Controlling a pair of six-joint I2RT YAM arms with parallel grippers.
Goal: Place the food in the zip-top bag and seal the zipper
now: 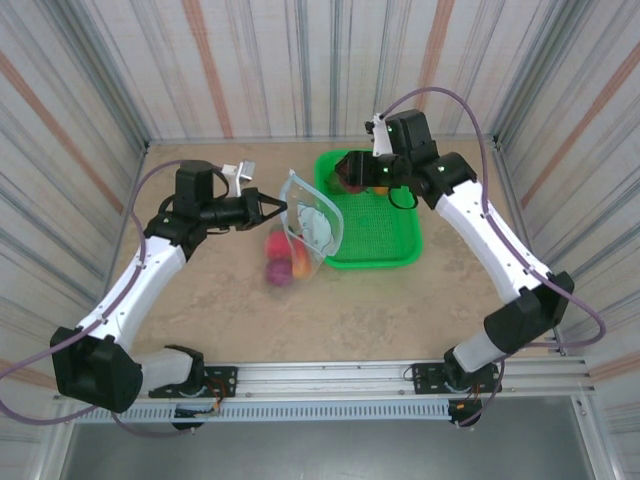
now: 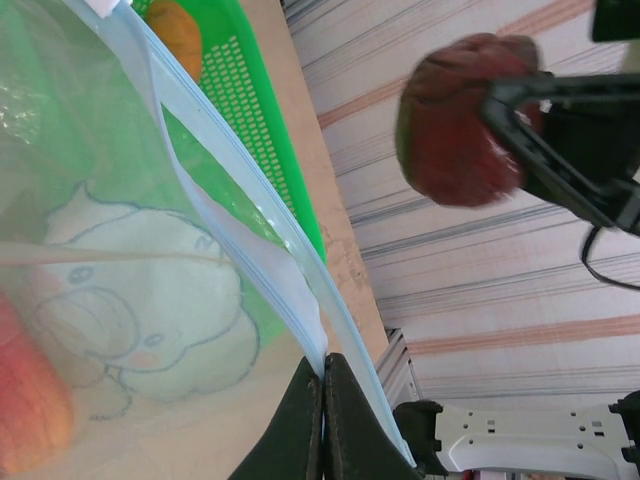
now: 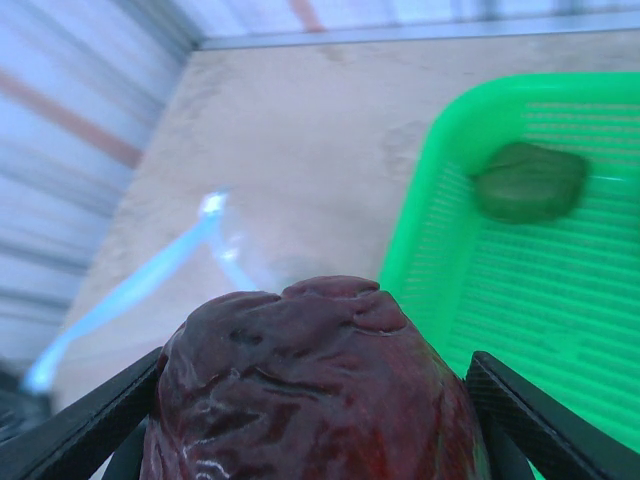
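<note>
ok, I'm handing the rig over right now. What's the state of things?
Left gripper: shut on the zipper, holding the zip-top bag up with its mouth open.
Right gripper: shut on the dark maroon food, raised over the green basket beside the bag.
Done: a few red, orange and magenta pieces are in the bag.
Left: drop the maroon piece in, move the green piece and the orange piece from the basket, then seal the zipper.
</note>
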